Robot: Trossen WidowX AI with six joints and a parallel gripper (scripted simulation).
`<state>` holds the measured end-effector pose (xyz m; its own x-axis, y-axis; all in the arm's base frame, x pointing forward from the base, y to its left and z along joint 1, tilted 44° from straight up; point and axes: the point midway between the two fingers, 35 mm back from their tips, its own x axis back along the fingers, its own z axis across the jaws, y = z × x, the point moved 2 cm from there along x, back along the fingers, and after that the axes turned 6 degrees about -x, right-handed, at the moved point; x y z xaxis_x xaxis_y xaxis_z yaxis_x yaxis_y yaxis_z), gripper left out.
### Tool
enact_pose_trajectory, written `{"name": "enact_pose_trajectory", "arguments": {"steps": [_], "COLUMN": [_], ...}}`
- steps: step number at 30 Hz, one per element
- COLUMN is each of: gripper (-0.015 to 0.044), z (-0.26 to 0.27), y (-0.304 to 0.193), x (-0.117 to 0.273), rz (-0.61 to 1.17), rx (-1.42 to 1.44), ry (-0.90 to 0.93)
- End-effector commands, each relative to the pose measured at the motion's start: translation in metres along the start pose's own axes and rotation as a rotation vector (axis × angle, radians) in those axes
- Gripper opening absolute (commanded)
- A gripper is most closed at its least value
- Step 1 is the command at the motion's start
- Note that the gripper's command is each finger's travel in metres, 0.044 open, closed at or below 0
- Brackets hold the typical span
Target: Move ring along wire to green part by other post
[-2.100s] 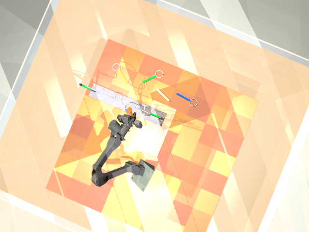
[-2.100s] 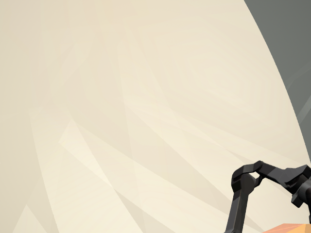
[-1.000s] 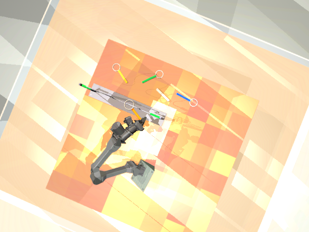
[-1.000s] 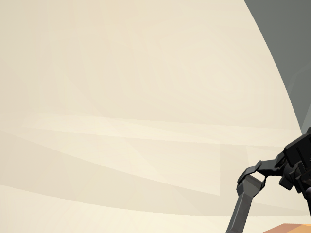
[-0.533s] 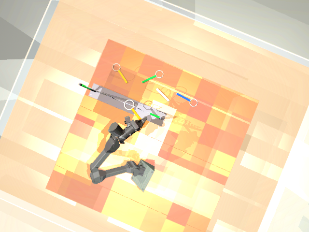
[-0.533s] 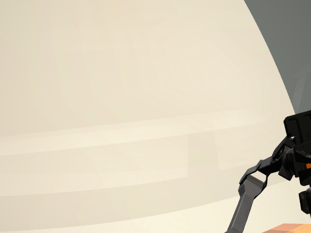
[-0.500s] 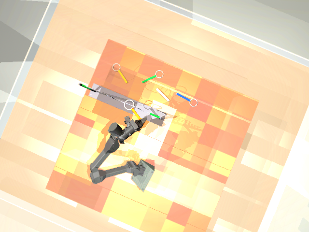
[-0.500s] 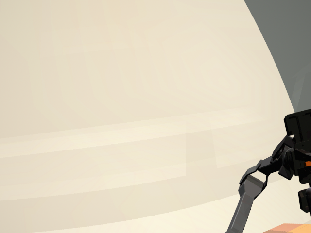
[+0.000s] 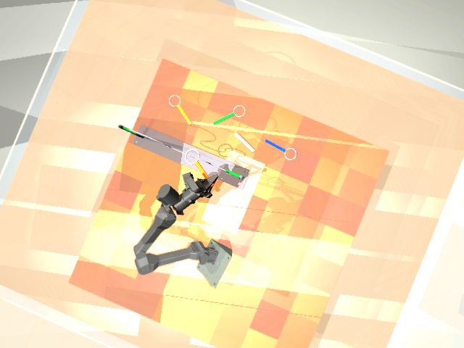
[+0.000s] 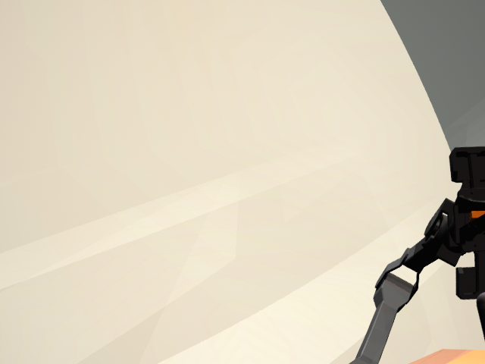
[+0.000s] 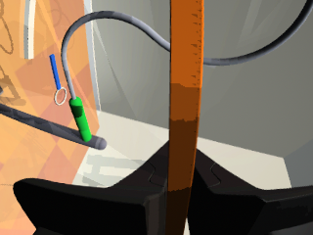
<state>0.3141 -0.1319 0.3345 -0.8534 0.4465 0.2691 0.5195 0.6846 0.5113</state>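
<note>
The ring (image 9: 185, 156) is around the thin grey wire (image 9: 175, 149) (image 11: 108, 15), partway between the two green parts; contact cannot be told. My gripper (image 9: 212, 178) (image 11: 176, 146) is shut on its orange handle (image 9: 201, 169) (image 10: 477, 214) (image 11: 186, 59). The wire passes behind the handle in the wrist view; the ring is out of that view. One green part (image 9: 233, 173) (image 11: 80, 119) is by the right post (image 9: 241, 177) (image 11: 49, 125), the other green part (image 9: 127, 129) by the far-left post (image 9: 119, 126).
The posts stand on a long grey base (image 9: 149, 143). Behind it lie a yellow-handled ring tool (image 9: 183, 114), a green-handled one (image 9: 224, 118), a blue-handled one (image 9: 275, 145) (image 11: 55, 71) and a white bar (image 9: 244, 142) (image 11: 30, 29). The exterior view shows mostly the pale backdrop, with part of the arm (image 10: 391, 291) at the right edge.
</note>
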Motion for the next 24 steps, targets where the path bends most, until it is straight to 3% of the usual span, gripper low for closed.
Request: {"name": "enact_pose_trajectory", "arguments": {"steps": [1, 24], "gripper": [-0.015, -0.015], "z": [-0.007, 0.003], "y": [0.001, 0.002], "x": [0.001, 0.001], "rz": [0.004, -0.013], "rx": [0.021, -0.249], "ry": [-0.014, 0.142]}}
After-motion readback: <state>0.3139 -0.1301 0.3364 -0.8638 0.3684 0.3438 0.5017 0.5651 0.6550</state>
